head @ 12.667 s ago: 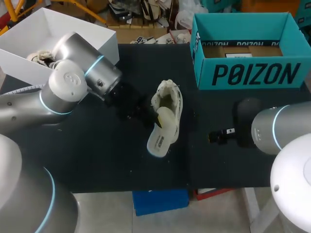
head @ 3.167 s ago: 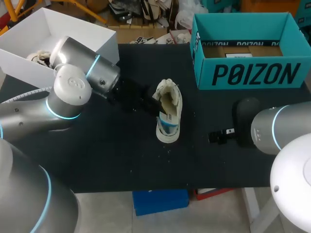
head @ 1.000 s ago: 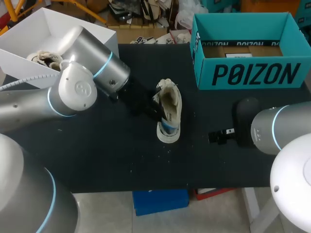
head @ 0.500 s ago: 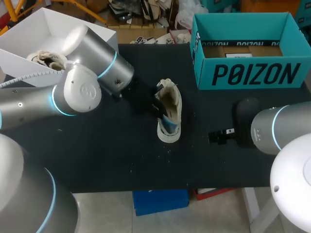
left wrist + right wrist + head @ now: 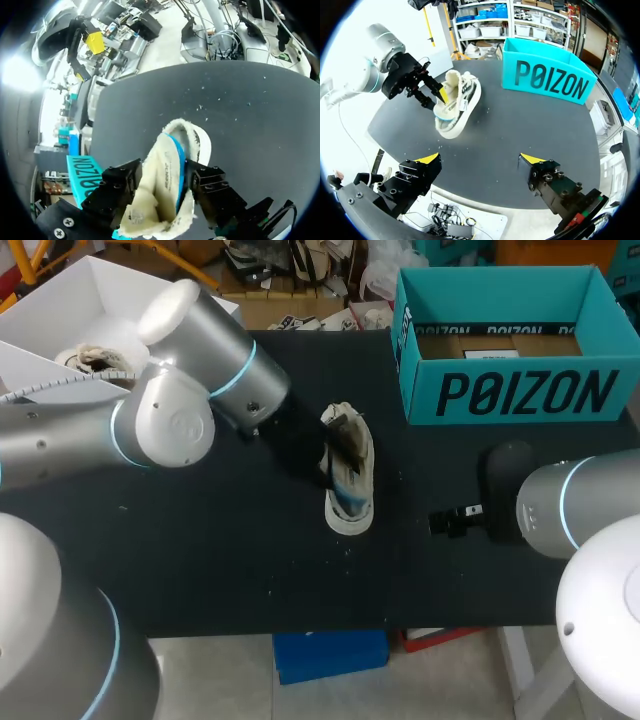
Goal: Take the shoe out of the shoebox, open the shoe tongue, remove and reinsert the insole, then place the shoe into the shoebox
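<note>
The left gripper (image 5: 162, 186) is clamped across the shoe (image 5: 350, 502) at its heel end. A black finger is pressed to each flank and the fleecy collar is pinched narrow between them. The yellow tips are hidden by the upper in the left wrist view. The blue-edged insole (image 5: 176, 159) is seen still tilted inside, so the shoe, resting about the middle of the table (image 5: 220, 560), is judged not yet ready to be carried to the shoebox (image 5: 520, 390), which stands open and well apart at the far right.

For the later lift, the squeeze should be kept firm but not crushing, since the soft wall is likely to fold and slip. The shoe should be raised straight up before any swing, the toe kept from drooping, and the box's near wall cleared with height to spare.

The left arm (image 5: 205, 360) is reached in from the left side to about the table's middle, its wrist tipped down towards the heel. The right gripper (image 5: 480, 162) is held spread wide with nothing in it, low at the near right, well apart from the shoe.
</note>
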You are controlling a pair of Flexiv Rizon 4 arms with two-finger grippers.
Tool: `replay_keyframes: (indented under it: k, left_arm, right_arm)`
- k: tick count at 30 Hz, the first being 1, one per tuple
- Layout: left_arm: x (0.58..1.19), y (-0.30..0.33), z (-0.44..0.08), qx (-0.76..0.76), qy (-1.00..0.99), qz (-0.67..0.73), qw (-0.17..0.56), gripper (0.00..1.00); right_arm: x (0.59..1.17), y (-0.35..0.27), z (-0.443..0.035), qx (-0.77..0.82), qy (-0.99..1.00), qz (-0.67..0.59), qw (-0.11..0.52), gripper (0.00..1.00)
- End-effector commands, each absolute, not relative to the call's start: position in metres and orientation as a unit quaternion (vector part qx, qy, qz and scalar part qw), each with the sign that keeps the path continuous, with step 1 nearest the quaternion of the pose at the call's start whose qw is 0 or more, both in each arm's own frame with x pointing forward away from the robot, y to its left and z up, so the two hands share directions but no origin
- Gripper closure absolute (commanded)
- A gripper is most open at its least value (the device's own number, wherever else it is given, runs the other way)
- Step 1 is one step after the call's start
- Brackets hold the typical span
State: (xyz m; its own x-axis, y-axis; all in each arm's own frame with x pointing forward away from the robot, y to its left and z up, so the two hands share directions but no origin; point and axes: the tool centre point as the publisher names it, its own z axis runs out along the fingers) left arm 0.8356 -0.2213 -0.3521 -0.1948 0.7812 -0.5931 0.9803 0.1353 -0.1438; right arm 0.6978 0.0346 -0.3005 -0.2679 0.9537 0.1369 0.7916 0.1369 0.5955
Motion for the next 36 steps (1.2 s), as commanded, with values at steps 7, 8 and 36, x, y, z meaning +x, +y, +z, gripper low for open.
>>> replay_keyframes:
  k: [7, 8, 36]
  left_arm:
    - [0.828, -0.215, -0.344, 0.598, 0.758, -0.154, 0.209, 1.00]
    - [0.829, -0.216, -0.347, 0.598, 0.762, -0.137, 0.208, 1.00]
    - [0.845, -0.213, -0.384, 0.590, 0.785, -0.070, 0.175, 1.00]
  right_arm:
    - [0.697, 0.035, -0.302, 0.589, 0.740, 0.293, 0.141, 0.00]
    - [0.697, 0.035, -0.302, 0.589, 0.740, 0.293, 0.141, 0.00]
    - [0.697, 0.035, -0.302, 0.589, 0.740, 0.293, 0.141, 0.00]
